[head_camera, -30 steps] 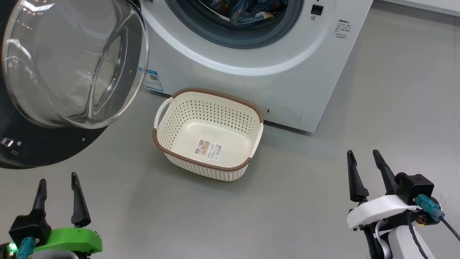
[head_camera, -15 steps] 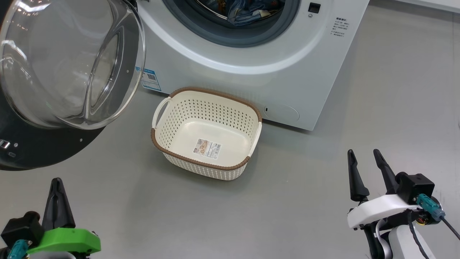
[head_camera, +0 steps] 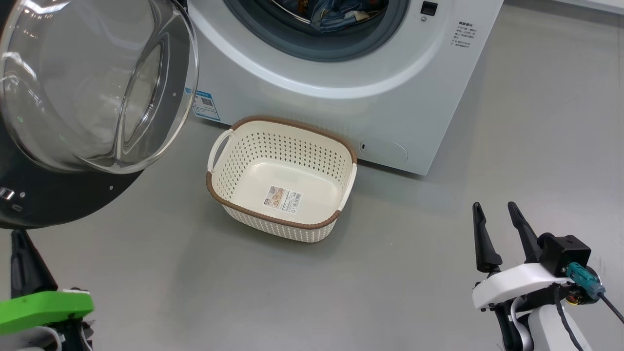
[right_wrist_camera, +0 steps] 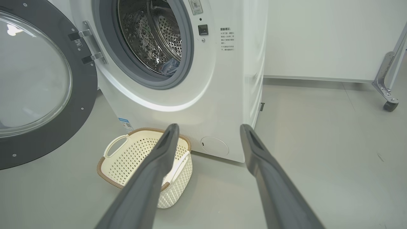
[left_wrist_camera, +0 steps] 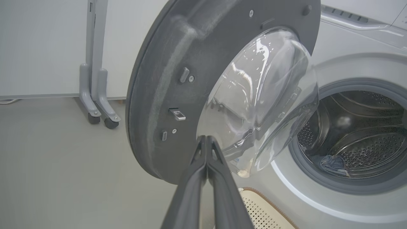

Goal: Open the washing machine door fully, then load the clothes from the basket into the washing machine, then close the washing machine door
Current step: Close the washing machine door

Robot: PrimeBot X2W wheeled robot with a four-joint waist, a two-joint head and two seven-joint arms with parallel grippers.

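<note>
A white wall [left_wrist_camera: 41, 47] rises from a smooth grey floor [head_camera: 429, 253]. Against the wall a grey metal post [left_wrist_camera: 95, 31] stands upright, and its two curved feet [left_wrist_camera: 105, 95] reach out from the wall's foot on small dark wheels [left_wrist_camera: 111, 123]. In the right wrist view, a slanted metal leg [right_wrist_camera: 385, 72] near the wall ends in one dark wheel [right_wrist_camera: 390, 106].
</note>
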